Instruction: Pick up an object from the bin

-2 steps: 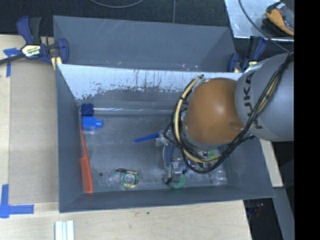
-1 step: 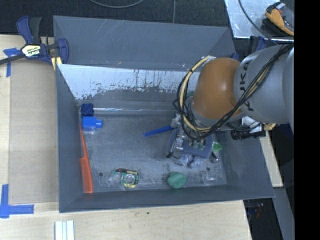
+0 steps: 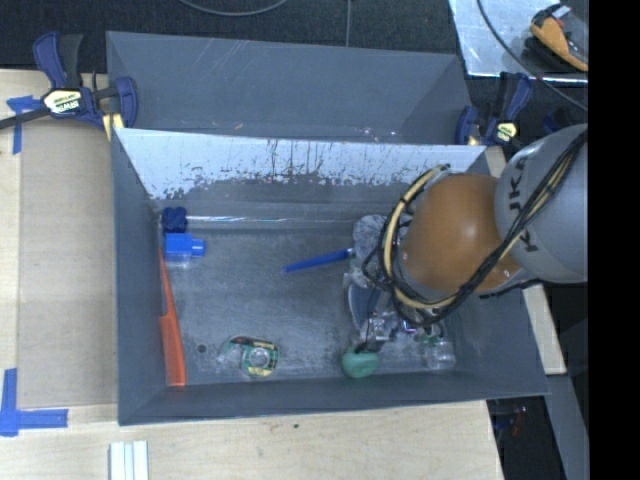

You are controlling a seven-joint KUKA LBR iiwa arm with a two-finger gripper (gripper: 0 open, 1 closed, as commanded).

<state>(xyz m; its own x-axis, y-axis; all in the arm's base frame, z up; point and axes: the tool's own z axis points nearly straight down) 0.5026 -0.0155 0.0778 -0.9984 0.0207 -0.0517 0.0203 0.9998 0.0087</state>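
Bin (image 3: 135, 298): grey metal, sloped walls, flat floor with a few loose things spread well apart.
Arm (image 3: 455, 238): enters from the right (orange cover, looped cables) and hangs low over the right part of the floor.
Orange strip (image 3: 172, 330): long and thin, lying along the foot of the left wall.
Gripper (image 3: 375, 336): low at the front right of the floor, just beside the green lump; whether it is spread or pressed together cannot be told, as the wrist and cables hide it.
Blue rod (image 3: 318, 262): thin, lying slantwise mid-floor, its right end near the arm.
Blue block (image 3: 180, 243): back left corner, near the strip's upper end.
Round thing (image 3: 252, 356): green and yellow, front left of centre, alone.
Green lump (image 3: 361, 364): small and rounded, on the floor against the front wall; touching the gripper or not, unclear.
Clear piece (image 3: 435, 349): possibly plastic, just right of the gripper.
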